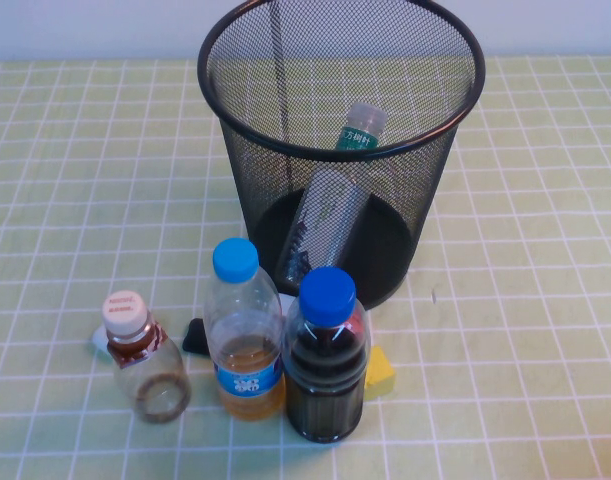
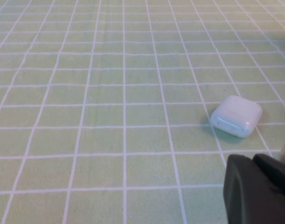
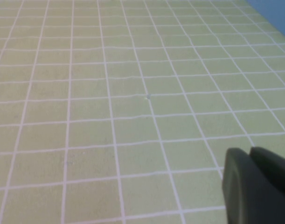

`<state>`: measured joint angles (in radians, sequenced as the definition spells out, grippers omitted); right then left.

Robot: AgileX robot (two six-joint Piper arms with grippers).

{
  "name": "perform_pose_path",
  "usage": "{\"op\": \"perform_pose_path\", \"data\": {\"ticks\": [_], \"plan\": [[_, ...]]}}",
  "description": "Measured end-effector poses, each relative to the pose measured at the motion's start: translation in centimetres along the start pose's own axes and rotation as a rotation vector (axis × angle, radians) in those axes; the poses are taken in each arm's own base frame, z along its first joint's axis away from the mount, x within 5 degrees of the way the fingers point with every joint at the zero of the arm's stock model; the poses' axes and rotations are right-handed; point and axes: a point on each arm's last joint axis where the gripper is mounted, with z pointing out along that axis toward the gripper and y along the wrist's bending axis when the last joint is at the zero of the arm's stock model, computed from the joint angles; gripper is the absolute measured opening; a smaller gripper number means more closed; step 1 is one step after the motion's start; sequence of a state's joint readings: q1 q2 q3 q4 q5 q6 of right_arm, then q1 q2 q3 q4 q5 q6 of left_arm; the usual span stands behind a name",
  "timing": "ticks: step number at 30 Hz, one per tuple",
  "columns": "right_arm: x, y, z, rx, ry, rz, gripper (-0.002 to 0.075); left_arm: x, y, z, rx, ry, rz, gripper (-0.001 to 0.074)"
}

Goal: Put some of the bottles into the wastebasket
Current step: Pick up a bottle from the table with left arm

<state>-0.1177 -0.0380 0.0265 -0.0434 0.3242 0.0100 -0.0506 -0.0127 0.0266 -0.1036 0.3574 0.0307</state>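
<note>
One bottle in the wastebasket, three waiting outside.

High view: the green-label bottle [image 1: 337, 195] is leaning inside the wastebasket [image 1: 285, 150] at upper centre, long axis steep, white cap pointing up-right; the squat bottle [image 1: 145, 362] is standing at lower left, cap tilting toward the frame's top.
Left wrist view: the left gripper [image 2: 260, 189], fingers together, is hanging at lower right near a white case [image 2: 236, 115].
Right wrist view: the right gripper [image 3: 256, 184], fingers together, is sitting at lower right over the tablecloth [image 3: 109, 102].

Four bottles [image 1: 244, 345], one wastebasket [image 1: 285, 150], one white case [image 2: 236, 115]
</note>
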Motion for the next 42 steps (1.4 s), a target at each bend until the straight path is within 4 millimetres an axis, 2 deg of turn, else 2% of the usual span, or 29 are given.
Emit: {"op": "perform_pose_path", "data": {"ticks": [20, 32, 34, 39, 42], "plan": [[0.0, 0.0, 0.0, 0.001, 0.0, -0.003, -0.0006, 0.0, 0.0, 0.0, -0.001, 0.0, 0.003, -0.0005], [0.0, 0.0, 0.0, 0.001, 0.0, -0.003, -0.0006, -0.4, 0.3, 0.0, -0.038, -0.044, 0.101, -0.0004], [0.0, 0.0, 0.0, 0.001, 0.0, -0.003, -0.0006, -1.0, 0.3, 0.0, -0.032, -0.117, 0.06, -0.0005], [0.0, 0.0, 0.0, 0.001, 0.0, -0.003, -0.0006, -3.0, 0.1, -0.5, 0.025, -0.34, -0.207, -0.0004], [0.0, 0.0, 0.0, 0.001, 0.0, -0.003, -0.0007, -3.6, 0.1, -0.7, 0.054, -0.404, -0.338, -0.0005]]}}
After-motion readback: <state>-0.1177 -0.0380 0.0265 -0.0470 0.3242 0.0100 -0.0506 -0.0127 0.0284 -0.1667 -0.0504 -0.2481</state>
